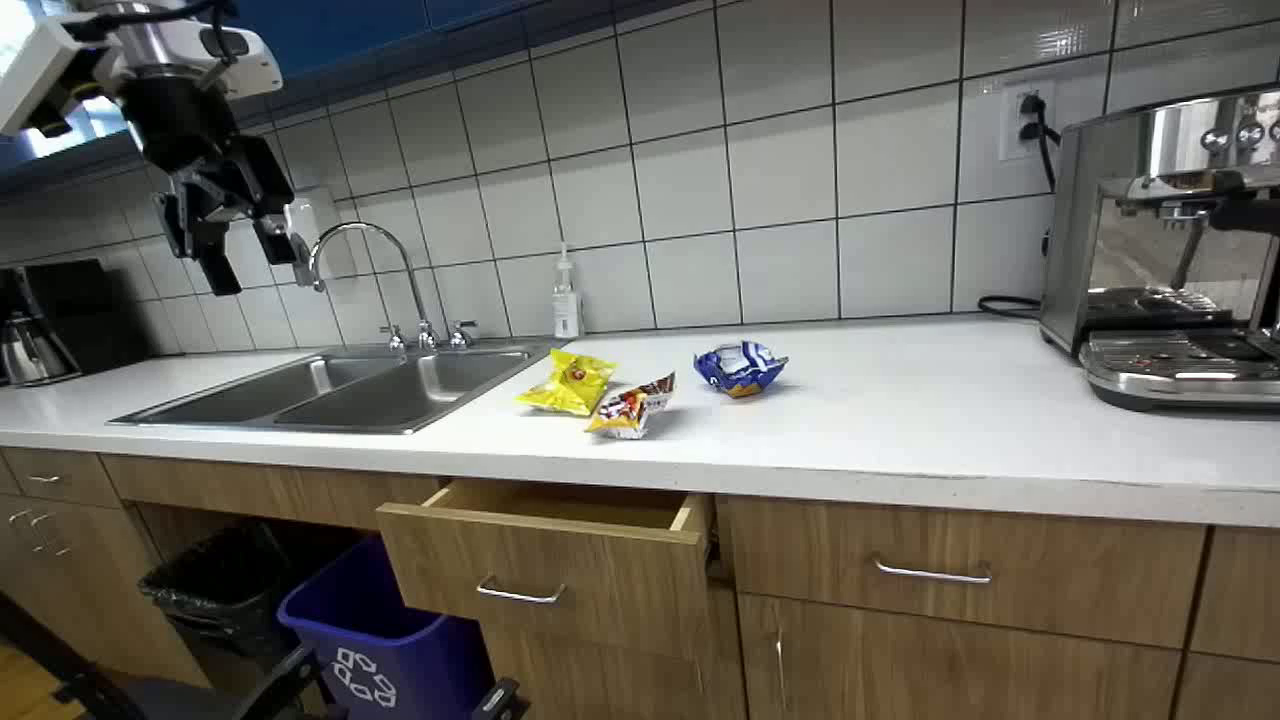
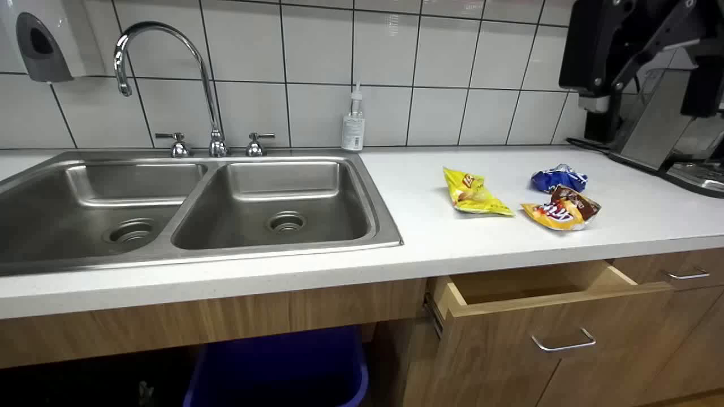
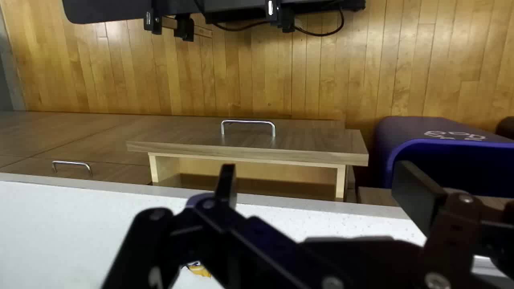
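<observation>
Although the gripper is positioned over the counter with its fingers spread apart, its upper section is cut off in an exterior view. In the wrist view, one finger conceals all but a yellow-orange fragment; its source cannot be determined. In an exterior view, the brown-and-orange bag partly covers the blue bag. The pulled-out drawer shows only part of its inside. Count: three bags on the counter beside the sink, including the yellow bag; one pulled-out drawer below; two basins.
</observation>
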You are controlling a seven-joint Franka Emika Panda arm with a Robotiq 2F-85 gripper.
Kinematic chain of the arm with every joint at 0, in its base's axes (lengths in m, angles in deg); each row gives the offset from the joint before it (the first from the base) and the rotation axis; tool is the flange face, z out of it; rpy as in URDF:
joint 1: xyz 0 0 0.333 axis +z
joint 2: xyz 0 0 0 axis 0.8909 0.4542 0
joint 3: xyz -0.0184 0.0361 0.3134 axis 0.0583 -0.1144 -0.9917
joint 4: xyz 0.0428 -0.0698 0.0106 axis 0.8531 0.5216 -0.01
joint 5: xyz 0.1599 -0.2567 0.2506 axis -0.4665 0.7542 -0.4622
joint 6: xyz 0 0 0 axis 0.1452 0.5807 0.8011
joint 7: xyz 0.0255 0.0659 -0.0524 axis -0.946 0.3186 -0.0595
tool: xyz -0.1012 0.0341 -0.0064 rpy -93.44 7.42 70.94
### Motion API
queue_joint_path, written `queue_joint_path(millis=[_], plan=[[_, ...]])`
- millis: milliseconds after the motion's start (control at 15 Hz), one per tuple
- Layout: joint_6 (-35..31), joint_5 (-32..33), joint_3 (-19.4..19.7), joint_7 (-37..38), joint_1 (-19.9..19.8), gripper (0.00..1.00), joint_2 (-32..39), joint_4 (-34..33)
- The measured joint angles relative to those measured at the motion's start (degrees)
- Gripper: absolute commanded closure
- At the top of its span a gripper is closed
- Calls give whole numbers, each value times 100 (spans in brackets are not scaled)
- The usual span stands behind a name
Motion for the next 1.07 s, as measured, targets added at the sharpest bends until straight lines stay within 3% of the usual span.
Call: queue_joint_path(millis=[1067], plan=[[-97, 4, 137, 0, 105, 0, 8, 63]])
